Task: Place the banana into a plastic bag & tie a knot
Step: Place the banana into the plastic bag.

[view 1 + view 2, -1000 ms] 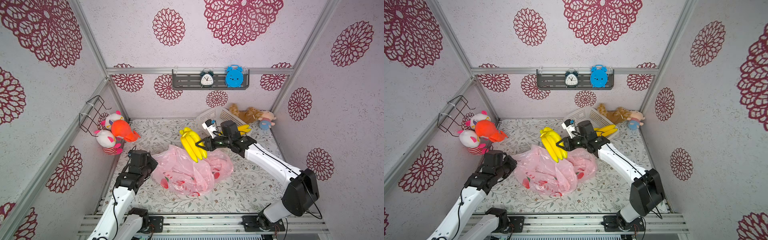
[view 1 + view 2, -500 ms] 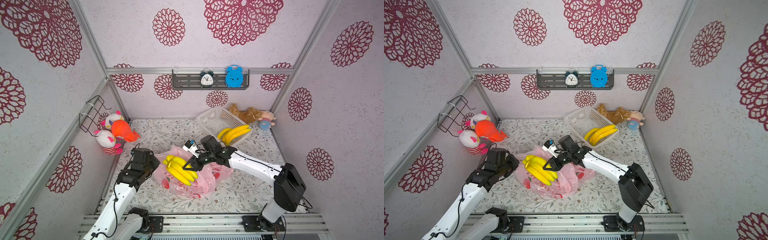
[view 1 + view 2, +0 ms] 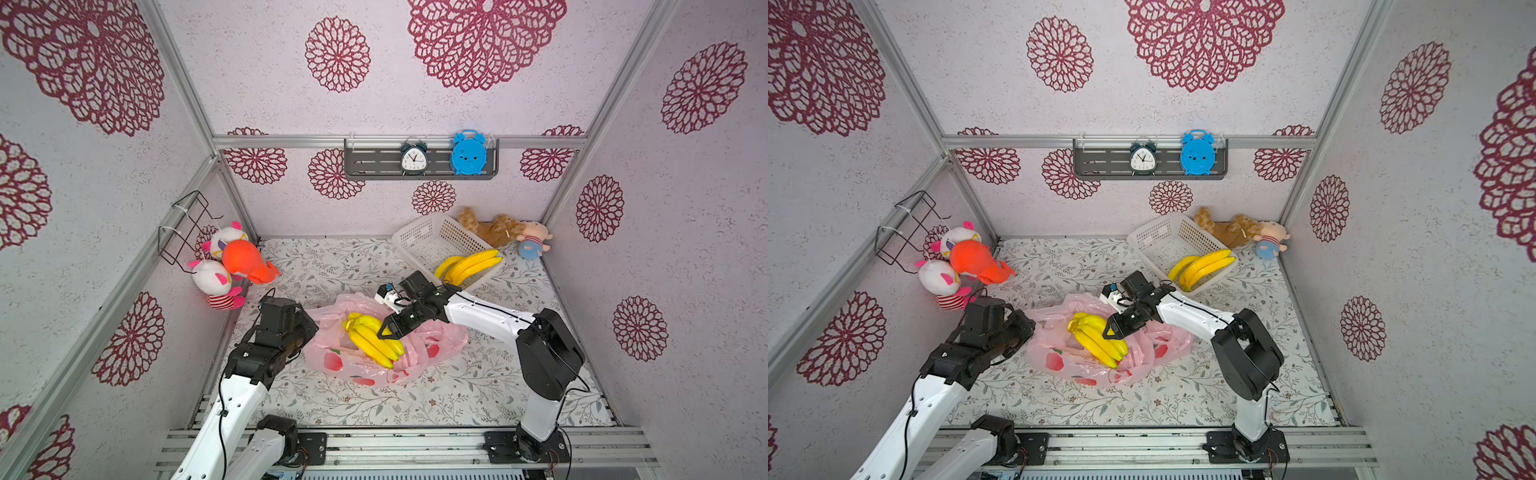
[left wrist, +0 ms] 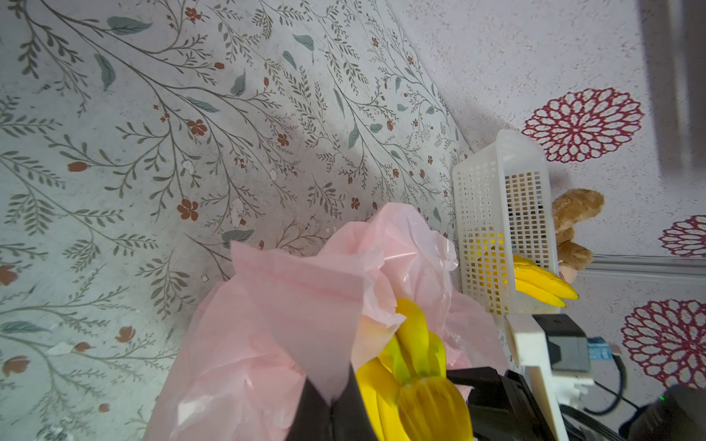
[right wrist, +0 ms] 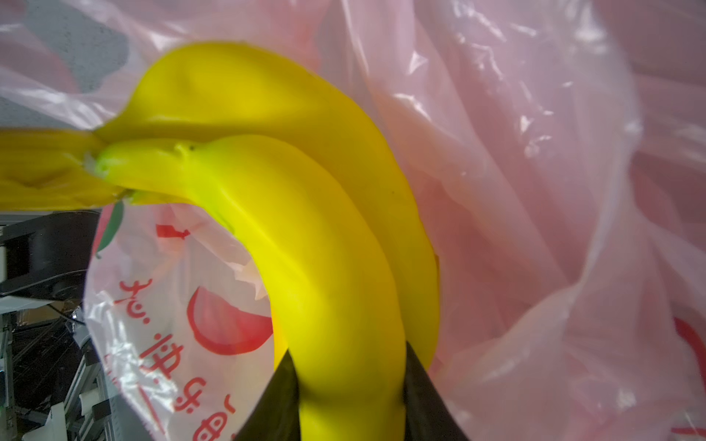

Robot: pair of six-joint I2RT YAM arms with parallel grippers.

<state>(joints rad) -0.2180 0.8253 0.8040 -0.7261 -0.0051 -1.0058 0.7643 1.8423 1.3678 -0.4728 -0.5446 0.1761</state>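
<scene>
**Right gripper** [image 5: 345, 404]: the jaws stand partly apart, clamped on both sides of one fruit of the yellow banana bunch [image 3: 374, 338]. The grip sits toward the fruit's tip end, and the stem end points away toward the left arm.

**Left gripper** [image 4: 331, 408]: the jaws are closed, pinching a raised fold of the pink translucent plastic bag [image 4: 267, 324] at its rim. The fold stands up like a flap beside the bunch.

**Task item:** both top views show the bunch low over the middle of the crumpled bag. The right wrist view shows pink film behind and around it. The upper side of the bunch is uncovered. Whether it lies inside the mouth or only on top of the film cannot be told.

**Surroundings:** the bag lies on the floral-patterned table [image 3: 415, 399]. A second yellow bunch [image 3: 467, 266] rests in a white perforated basket [image 3: 428, 232], well apart from the bag.

**Step in hand, as judged:** insertion, with the mouth held up by the left arm and the fruit being fed in by the right. The knot has not been begun.

**Next move calls for:**
- Carrying the bunch deeper under the held flap.
- Opening the right jaws.
- Drawing the right jaws out without dragging the film along.
- Keeping the left pinch in place until then.
- Gathering the rim for tying.
</scene>
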